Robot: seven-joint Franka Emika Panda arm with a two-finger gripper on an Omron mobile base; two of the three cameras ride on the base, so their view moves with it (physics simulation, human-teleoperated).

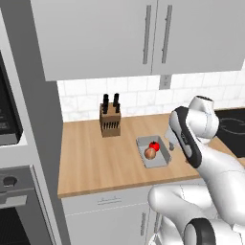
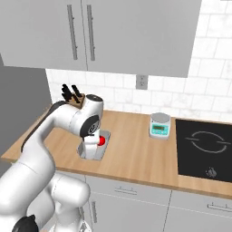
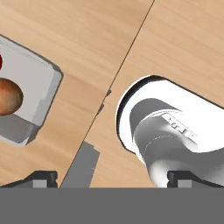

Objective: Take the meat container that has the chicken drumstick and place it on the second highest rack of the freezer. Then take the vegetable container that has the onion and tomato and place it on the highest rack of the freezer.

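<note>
The gripper (image 3: 111, 177) hangs above the wooden counter (image 1: 95, 158) with its jaws spread wide and nothing between them. In the hand view, the grey vegetable container (image 3: 33, 94) lies at about ten o'clock from the fingertips, holding the onion (image 3: 8, 96) and tomato (image 1: 154, 145).

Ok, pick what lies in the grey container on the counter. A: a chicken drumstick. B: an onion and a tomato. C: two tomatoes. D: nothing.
B: the grey container on the wooden counter holds a tan-brown onion beside a red tomato.
</note>
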